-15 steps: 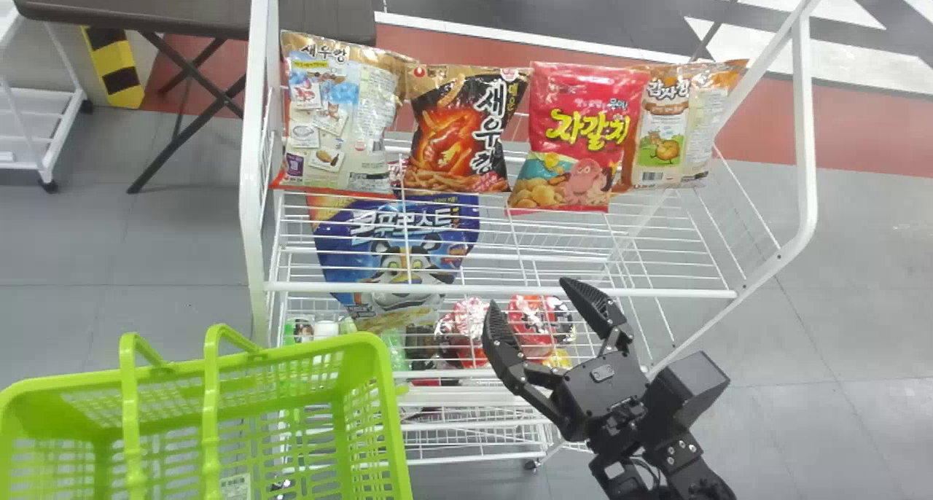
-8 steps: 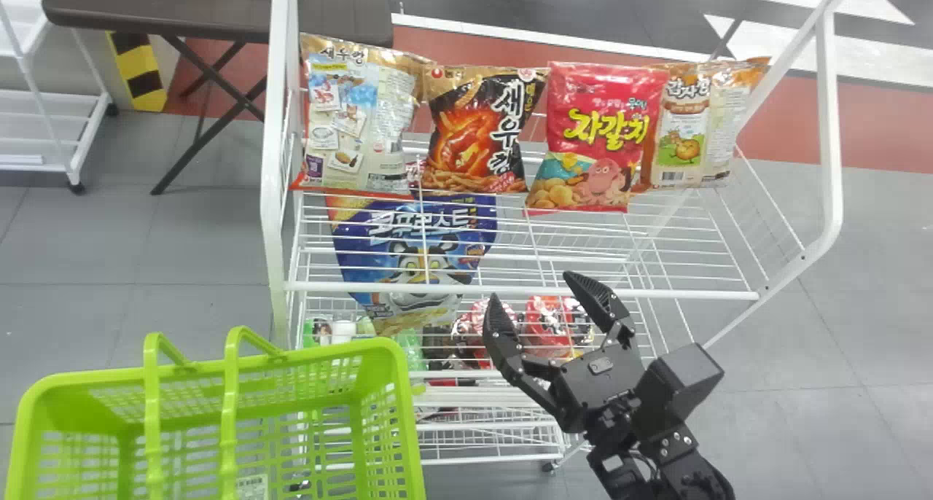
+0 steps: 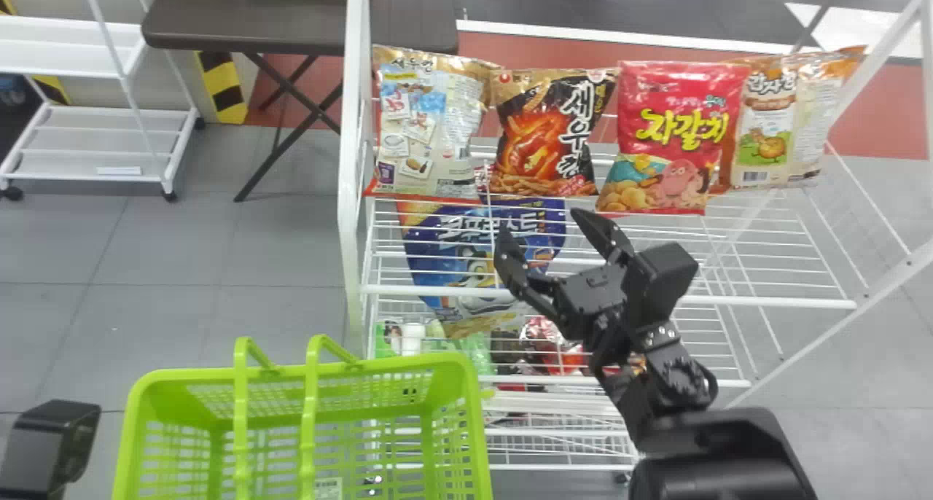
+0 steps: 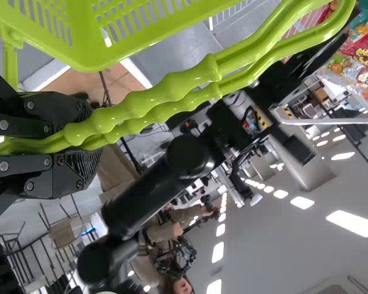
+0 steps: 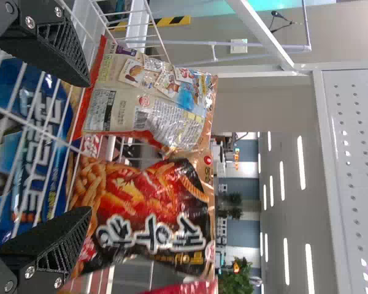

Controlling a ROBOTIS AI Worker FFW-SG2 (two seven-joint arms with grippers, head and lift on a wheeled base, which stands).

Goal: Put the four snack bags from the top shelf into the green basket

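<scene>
Four snack bags stand side by side at the back of the top shelf (image 3: 765, 303): a pale one (image 3: 430, 135), a black one (image 3: 547, 139), a red one (image 3: 674, 135) and a brown one (image 3: 769, 121). Near them, the right gripper (image 3: 541, 224) has its two fingers wide apart, with nothing between them. It points at the bags but does not touch them. Under the shelf's wires is a big blue bag (image 3: 466, 227). The green basket (image 3: 477, 383) is at the robot's left, and the left gripper (image 4: 89, 139) squeezes its handles (image 3: 310, 427). Behind the rack is a dark table (image 3: 291, 19).
</scene>
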